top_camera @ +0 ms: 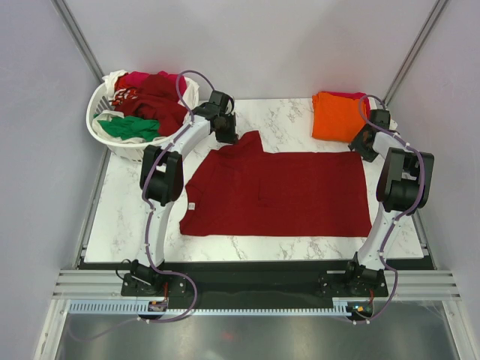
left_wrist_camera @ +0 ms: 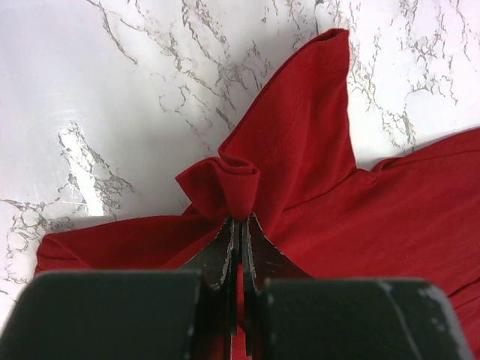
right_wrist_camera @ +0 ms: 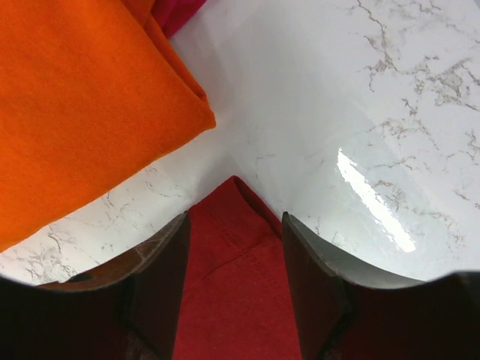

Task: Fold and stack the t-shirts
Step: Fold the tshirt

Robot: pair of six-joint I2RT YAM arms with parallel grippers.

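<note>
A dark red t-shirt (top_camera: 277,193) lies spread flat on the marble table (top_camera: 120,217). My left gripper (top_camera: 225,135) is shut on a pinched fold of this shirt (left_wrist_camera: 232,187) at its far left part, beside a sleeve (left_wrist_camera: 300,127). My right gripper (top_camera: 365,144) is open above the shirt's far right corner (right_wrist_camera: 236,247), which lies between the fingers (right_wrist_camera: 161,262). A folded orange t-shirt (top_camera: 337,116) lies on a magenta one (right_wrist_camera: 176,11) at the far right. It also shows in the right wrist view (right_wrist_camera: 82,105).
A white lattice basket (top_camera: 105,141) at the far left holds dark red, magenta, green (top_camera: 131,127) and white shirts. Grey walls surround the table. A black rail runs along the near edge.
</note>
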